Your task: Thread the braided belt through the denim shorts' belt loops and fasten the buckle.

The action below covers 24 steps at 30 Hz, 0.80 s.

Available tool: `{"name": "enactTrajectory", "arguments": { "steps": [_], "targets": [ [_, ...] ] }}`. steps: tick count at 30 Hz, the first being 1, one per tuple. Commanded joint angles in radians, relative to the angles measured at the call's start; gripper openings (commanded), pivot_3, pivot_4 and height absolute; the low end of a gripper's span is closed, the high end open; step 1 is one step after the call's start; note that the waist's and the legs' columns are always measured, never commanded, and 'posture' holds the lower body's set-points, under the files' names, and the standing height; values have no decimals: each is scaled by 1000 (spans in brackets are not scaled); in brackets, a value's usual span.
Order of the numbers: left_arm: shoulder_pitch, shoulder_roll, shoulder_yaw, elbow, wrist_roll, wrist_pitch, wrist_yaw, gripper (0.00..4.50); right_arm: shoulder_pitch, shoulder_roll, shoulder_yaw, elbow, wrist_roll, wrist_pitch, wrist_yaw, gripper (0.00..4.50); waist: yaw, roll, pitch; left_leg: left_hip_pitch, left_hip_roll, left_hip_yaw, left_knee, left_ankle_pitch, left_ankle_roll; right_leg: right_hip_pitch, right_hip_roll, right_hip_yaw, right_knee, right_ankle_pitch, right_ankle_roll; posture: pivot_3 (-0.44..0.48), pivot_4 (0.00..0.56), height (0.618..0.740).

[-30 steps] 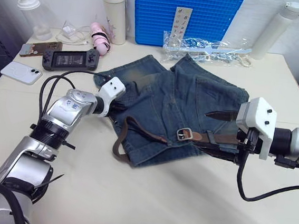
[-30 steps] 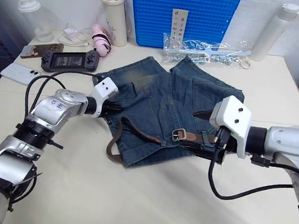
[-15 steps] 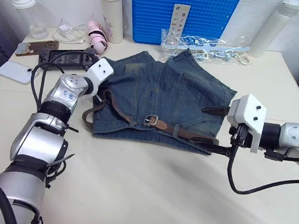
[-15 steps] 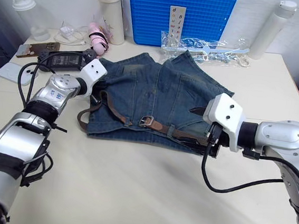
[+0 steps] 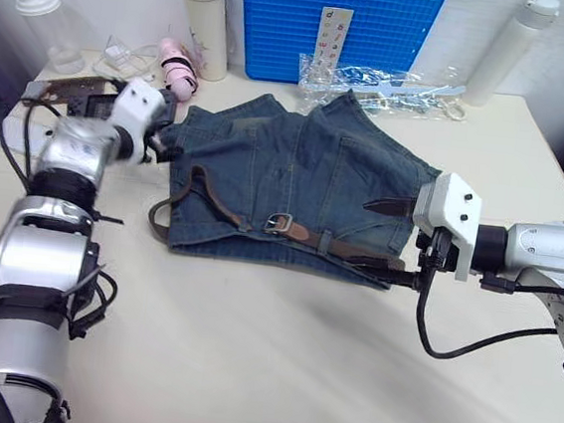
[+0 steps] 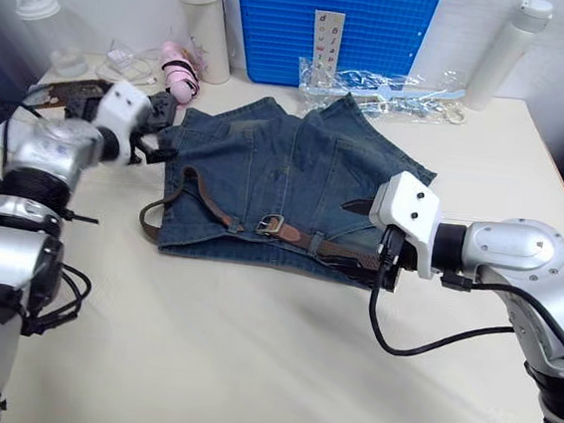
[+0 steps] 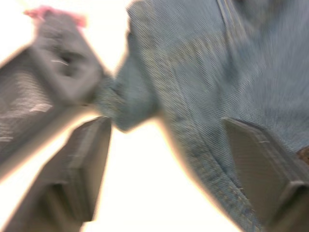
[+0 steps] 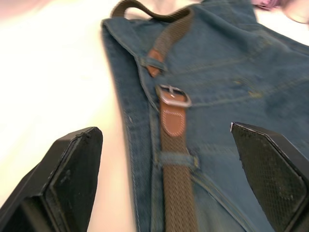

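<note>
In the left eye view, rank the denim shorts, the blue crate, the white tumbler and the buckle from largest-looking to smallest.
1. denim shorts
2. blue crate, cut off at the top edge, so unsure against the shorts
3. white tumbler
4. buckle

blue crate (image 5: pixel 330 21), tumbler (image 5: pixel 205 19), white bottle (image 5: pixel 497 50)
</note>
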Motion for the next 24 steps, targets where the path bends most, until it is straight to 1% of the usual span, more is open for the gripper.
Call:
{"name": "enactTrajectory", "arguments": {
  "steps": [1,4,5,6,7,8,10,12,13,15,16,17,19,22,24],
  "targets": [
    [34,90,90,-389,-150,495,-98,4463,-50,22,17,11,9,-39,42,4500,-4,0,0,0,0,0,0,0,0,0,0,0,0,0,0,0,150,689],
    [83,130,157,-598,-260,834,-113,4463,-84,41,46,42,-7,-64,72,4500,-5,0,0,1,0,-1,0,0,1,0,0,1,1,0,0,0,150,689],
    [113,139,203,-656,-341,955,-113,4463,-101,48,60,62,-17,-85,93,4500,-4,0,0,1,0,-1,0,0,0,0,0,1,2,0,0,0,150,689],
    [162,165,226,-692,-453,1034,-97,4463,-118,52,78,84,-33,-110,117,4500,-4,0,0,3,0,-1,0,0,0,1,0,1,3,0,0,0,150,689],
    [211,186,239,-730,-537,1075,-78,4463,-130,53,91,102,-46,-131,134,4500,-6,0,0,3,0,-1,0,0,0,1,0,2,3,0,0,0,150,689],
    [256,199,254,-742,-635,1086,-24,4463,-139,55,102,119,-60,-152,148,4500,-11,1,0,3,0,-1,0,0,0,1,0,2,3,0,0,0,150,689],
    [316,215,275,-743,-816,1086,96,4463,-152,62,113,140,-78,-176,162,4500,-16,1,0,5,0,-1,0,0,0,2,-1,5,4,0,0,0,150,689],
    [382,219,289,-762,-965,1086,244,4463,-159,68,117,154,-90,-191,174,4500,-19,0,0,5,1,-2,0,0,-1,2,-1,8,4,0,0,0,150,689],
    [402,188,311,-747,-1047,1086,356,4463,-160,68,118,158,-101,-205,180,4500,-17,0,0,4,1,-3,0,0,-1,2,-1,12,5,0,0,0,150,689],
    [423,122,366,-729,-1161,1086,561,4463,-161,70,115,157,-111,-217,187,4500,-8,0,0,4,0,-4,0,0,-1,2,-1,14,5,0,0,0,150,689],
    [422,64,417,-712,-1200,1086,673,4463,-160,69,108,151,-109,-218,188,4500,-3,0,0,4,-1,-5,0,0,-1,2,-1,16,5,0,0,0,150,689],
    [421,24,454,-703,-1238,1086,764,4463,-159,68,102,146,-108,-216,190,4500,0,0,-1,4,-1,-5,1,0,-1,2,-1,16,5,0,0,0,150,689],
    [407,-95,553,-700,-1273,1086,958,4463,-155,66,88,135,-100,-209,188,4500,2,-1,-1,4,-2,-6,1,0,-1,2,-1,18,5,0,0,0,150,689],
    [388,-215,599,-694,-1332,1086,1135,4463,-144,62,68,110,-92,-182,167,4500,0,-3,-2,3,-3,-7,2,0,-1,2,0,18,5,0,0,0,150,689],
    [376,-268,631,-686,-1346,1086,1223,4463,-135,56,59,94,-92,-171,157,4500,0,-3,-2,3,-2,-7,2,0,-1,2,1,17,5,0,0,0,150,689]
  ]
}}
